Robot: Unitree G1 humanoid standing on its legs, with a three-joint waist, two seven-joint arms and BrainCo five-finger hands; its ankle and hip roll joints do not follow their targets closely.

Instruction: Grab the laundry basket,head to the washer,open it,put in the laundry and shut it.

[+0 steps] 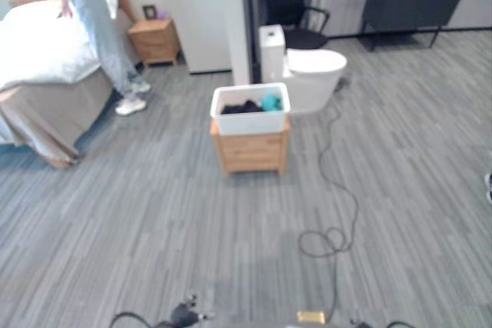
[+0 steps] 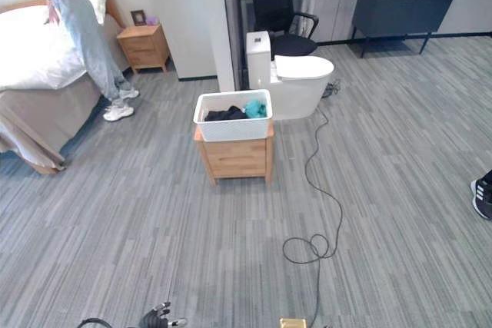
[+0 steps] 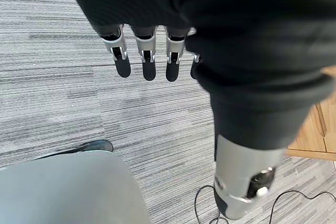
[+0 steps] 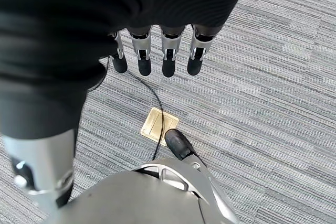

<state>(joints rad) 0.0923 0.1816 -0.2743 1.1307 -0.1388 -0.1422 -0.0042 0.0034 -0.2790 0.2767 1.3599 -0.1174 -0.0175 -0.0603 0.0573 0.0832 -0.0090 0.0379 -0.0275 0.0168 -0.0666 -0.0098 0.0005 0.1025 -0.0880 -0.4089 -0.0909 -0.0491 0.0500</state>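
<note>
Nearest: left robot hand (image 3: 144, 59) hanging over grey striped floor (image 1: 154, 236), fingers straight and relaxed, nothing in them. Right robot hand (image 4: 157, 56) likewise, fingers loosely extended, empty, above a brass floor plate (image 4: 153, 125). Farther out, mid-floor: white laundry basket (image 2: 233, 122) sitting on top of a small wooden cabinet (image 2: 236, 157), well apart from both robot hands. Inside the basket, dark clothing (image 2: 224, 114) and a teal item (image 2: 255, 107). Just behind the cabinet, a white toilet (image 2: 296, 82). Beyond that, a black office chair (image 2: 278, 13) and a dark cabinet (image 2: 407, 9). Far left: bed (image 2: 34, 59), wooden nightstand (image 2: 144, 45), a person (image 2: 81, 28) standing beside the bed.
</note>
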